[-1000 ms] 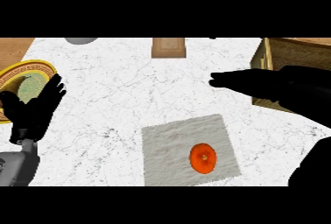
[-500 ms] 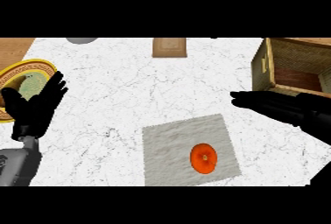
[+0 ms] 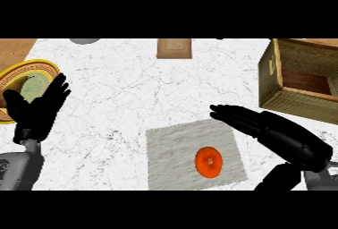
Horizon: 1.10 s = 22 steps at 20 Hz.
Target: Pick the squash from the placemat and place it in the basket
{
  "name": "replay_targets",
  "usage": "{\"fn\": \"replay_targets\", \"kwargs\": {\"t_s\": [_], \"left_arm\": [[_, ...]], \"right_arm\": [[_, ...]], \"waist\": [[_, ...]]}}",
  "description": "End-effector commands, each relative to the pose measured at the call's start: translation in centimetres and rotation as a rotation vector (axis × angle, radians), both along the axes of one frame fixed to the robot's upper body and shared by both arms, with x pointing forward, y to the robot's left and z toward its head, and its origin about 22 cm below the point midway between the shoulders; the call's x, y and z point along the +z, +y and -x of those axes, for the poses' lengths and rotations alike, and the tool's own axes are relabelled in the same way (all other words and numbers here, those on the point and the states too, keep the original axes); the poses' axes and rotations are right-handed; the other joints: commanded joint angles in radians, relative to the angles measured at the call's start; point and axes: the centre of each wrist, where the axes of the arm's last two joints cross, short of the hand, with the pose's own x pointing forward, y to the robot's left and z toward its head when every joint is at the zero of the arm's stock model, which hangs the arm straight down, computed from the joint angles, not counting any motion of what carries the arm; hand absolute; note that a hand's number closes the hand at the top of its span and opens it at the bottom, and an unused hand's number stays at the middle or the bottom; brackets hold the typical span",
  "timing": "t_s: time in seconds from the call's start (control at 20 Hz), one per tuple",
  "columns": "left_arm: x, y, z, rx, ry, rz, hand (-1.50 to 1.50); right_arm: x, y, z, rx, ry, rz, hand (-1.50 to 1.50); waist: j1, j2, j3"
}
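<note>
Fingers point(image 3: 228, 112) of the right hand point(image 3: 277, 134) are straight, holding nothing; best lower over the squash point(image 3: 209, 162) on the placemat point(image 3: 171, 152) before closing.

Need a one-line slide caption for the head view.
Right hand, open, above the placemat holding the orange squash; basket at right, left hand resting by plate.

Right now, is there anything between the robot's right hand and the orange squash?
Nothing but the placemat. In the head view, the right hand hovers open, up and right of the squash, with only bare mat between them.
</note>
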Motion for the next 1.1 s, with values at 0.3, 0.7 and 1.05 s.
{"fn": "replay_targets", "kwargs": {"t_s": [0.3, 0.7, 1.05], "left_arm": [[-0.3, 0.1, 0.5, -0.010, 0.010, -0.008, 0.00], [-1.2, -0.6, 0.6, -0.001, 0.006, 0.006, 0.00], [0.1, 0.5, 1.8, 0.008, 0.002, 0.000, 0.00]], "right_arm": [[-8.9, 4.5, 0.3, -0.002, 0.031, 0.011, -1.50], [-11.1, 4.9, -2.0, 0.019, 0.065, 0.142, -1.50], [-11.9, 4.5, -2.5, 0.014, 0.056, 0.106, -1.50]], "waist": [[-0.002, -0.001, -0.001], [-0.003, -0.001, -0.001], [-0.001, -0.002, -0.001]]}}
